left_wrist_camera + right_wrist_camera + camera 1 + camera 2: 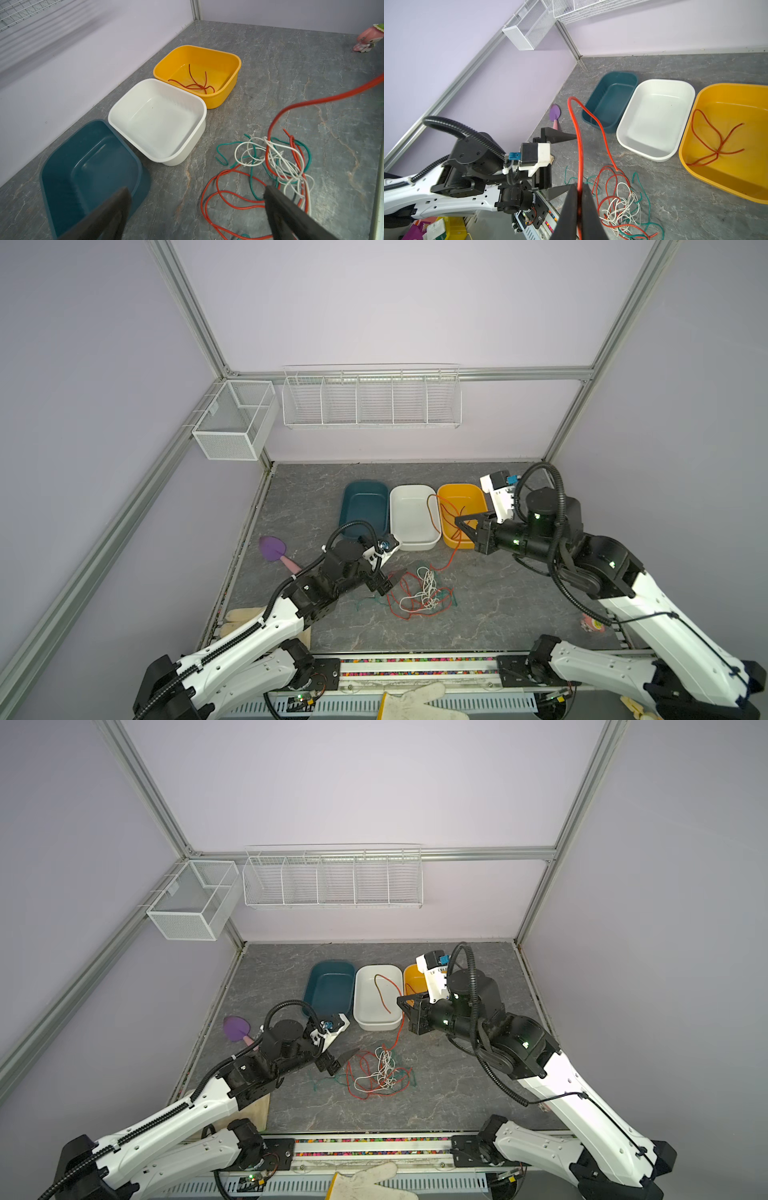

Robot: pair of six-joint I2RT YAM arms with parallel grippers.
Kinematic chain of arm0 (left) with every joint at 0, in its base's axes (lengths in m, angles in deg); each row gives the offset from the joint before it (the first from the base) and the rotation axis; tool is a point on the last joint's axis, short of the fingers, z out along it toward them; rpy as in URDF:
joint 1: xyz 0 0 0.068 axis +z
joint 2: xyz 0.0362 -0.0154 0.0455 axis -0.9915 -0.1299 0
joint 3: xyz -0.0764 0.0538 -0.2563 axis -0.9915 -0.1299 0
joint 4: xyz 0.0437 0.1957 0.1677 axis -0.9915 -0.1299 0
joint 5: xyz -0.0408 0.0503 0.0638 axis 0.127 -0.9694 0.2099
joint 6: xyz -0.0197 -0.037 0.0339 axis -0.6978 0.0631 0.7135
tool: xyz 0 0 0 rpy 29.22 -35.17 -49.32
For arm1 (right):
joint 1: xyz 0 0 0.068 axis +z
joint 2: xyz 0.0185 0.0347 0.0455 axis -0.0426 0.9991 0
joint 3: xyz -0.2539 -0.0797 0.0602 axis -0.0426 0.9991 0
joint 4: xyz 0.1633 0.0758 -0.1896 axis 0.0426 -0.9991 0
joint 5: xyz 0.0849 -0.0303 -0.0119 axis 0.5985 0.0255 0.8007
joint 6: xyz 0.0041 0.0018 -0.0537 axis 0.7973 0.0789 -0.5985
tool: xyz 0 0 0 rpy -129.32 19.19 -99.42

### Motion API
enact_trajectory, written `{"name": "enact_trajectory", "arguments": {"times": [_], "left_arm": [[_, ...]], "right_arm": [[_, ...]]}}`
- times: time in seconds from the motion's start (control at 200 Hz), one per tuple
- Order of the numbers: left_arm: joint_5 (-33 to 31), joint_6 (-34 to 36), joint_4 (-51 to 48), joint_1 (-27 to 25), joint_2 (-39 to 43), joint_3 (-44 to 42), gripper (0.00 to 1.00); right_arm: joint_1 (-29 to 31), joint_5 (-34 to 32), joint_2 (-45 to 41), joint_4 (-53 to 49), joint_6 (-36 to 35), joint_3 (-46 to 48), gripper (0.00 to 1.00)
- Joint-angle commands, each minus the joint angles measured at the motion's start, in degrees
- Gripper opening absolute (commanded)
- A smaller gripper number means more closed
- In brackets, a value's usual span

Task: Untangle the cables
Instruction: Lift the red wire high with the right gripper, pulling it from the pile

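The cables point(424, 593) point(382, 1073) lie as a loose tangle of red-orange, white and dark green wires on the grey table, and both wrist views show it point(276, 164) point(618, 199). My left gripper point(392, 583) point(343, 1063) point(196, 190) stands open just left of the tangle, with nothing between its fingers. My right gripper point(457, 522) point(400, 999) point(579, 187) is raised above the bins and shut on one red-orange cable point(579, 145) point(324, 97). That cable arcs up and trails down into the tangle. A separate red-orange cable point(195, 85) point(714, 141) lies in the yellow bin point(236, 62).
Teal bin point(361, 487), white bin point(411, 489) and yellow bin point(478, 493) stand in a row behind the tangle. A purple scoop point(272, 548) lies at left and a pink toy point(590, 622) at right. Wire baskets point(372, 400) hang on the back wall. A glove point(415, 701) lies at the front.
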Motion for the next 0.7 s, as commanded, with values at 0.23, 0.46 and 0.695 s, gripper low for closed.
{"name": "enact_trajectory", "arguments": {"times": [0.23,0.46,0.695], "left_arm": [[1.38,1.33,-0.72,-0.66,-0.48,-0.83,0.99],[1.52,1.42,-0.8,-1.03,-0.46,-0.92,0.99],[2.02,1.51,-0.81,-1.34,-0.84,-1.01,0.99]], "right_arm": [[0.35,1.58,2.95,-3.12,-3.56,-10.02,0.07],[0.35,0.22,5.56,-5.57,-6.38,-17.42,0.07],[0.42,0.43,8.77,-8.41,-8.28,-25.57,0.07]]}}
